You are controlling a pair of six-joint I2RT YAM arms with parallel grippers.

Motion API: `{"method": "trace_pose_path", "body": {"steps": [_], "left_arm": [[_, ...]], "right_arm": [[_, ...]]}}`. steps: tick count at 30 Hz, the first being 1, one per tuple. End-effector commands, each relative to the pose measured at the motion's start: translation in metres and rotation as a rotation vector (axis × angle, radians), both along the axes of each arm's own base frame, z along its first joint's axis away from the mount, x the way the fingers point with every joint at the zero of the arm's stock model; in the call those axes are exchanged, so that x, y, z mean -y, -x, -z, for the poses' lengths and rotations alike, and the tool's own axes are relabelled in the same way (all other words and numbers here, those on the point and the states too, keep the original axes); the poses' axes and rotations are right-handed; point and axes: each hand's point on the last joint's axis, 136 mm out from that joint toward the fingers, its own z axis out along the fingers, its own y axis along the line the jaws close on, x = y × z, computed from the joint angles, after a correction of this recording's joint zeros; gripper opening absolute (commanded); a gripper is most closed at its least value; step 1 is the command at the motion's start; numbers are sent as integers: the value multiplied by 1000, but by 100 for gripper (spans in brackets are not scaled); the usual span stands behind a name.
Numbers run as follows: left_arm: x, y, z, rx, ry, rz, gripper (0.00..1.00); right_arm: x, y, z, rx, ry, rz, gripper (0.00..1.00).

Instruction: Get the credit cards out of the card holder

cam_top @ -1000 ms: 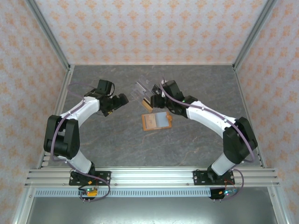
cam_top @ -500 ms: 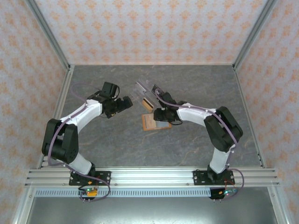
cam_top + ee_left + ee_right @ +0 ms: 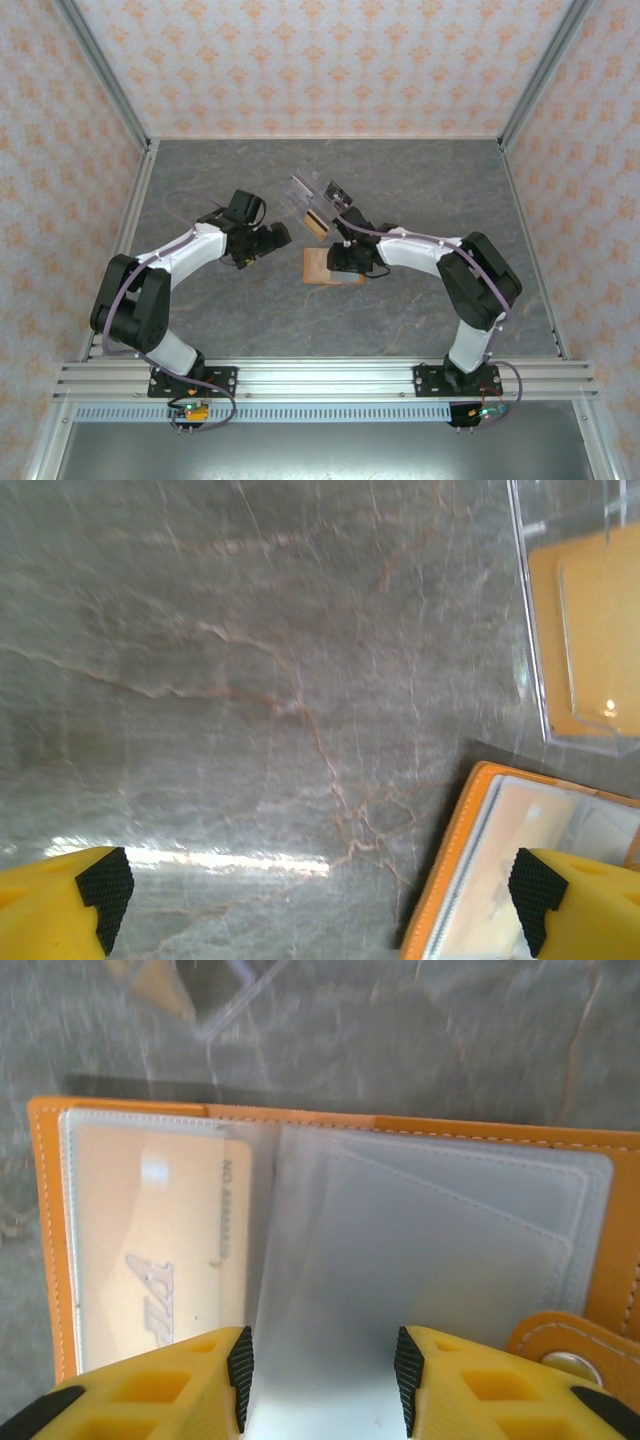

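Hovering beside the open card holder [image 3: 318,272] on the table [image 3: 220,300] in top view is the left gripper [image 3: 275,238]; the right gripper [image 3: 345,258] is over the card holder. Left wrist: jaws wide, nothing between, card holder corner lower right. Right wrist: jaws half-narrowed astride a clear pocket leaf [image 3: 330,1260], grip unclear; pale card [image 3: 150,1250] in the left pocket.

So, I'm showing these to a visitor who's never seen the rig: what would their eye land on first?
The orange card holder lying open at centre, a pale card showing through one side, with the right end effector poised astride a clear pocket leaf. Farther back sits a clear plastic piece, and the left end effector hovers wide open beside the holder.
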Motion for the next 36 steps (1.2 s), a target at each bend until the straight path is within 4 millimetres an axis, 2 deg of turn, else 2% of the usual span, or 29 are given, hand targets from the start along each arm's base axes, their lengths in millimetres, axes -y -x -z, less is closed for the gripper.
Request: {"method": "trace_pose_path", "body": {"steps": [1,4,7,11,15,19,25,31,36], "left_arm": [[13,7,-9,20,28,19,99],[23,13,-8,14,51,35,98],[35,16,-9,14,78,55,94],[51,17,-10,16,106,86,84],[68,17,-6,3,156,119,69],[77,16,0,-11,185,133,54],[87,18,8,-33,218,151,38],[95,20,19,-59,222,171,32],[100,23,24,-76,221,198,30]], "right_arm": [[14,23,-5,-66,32,24,44],[14,12,-26,-5,32,28,45],[7,6,-34,7,7,24,45],[-9,6,-27,-37,-58,27,40],[-25,5,-21,-69,-120,20,38],[-29,-3,-21,-59,-116,14,37],[-21,-5,-2,-81,-33,18,32],[-9,-3,14,-100,50,19,29],[-4,-2,21,-104,82,15,21]]}}
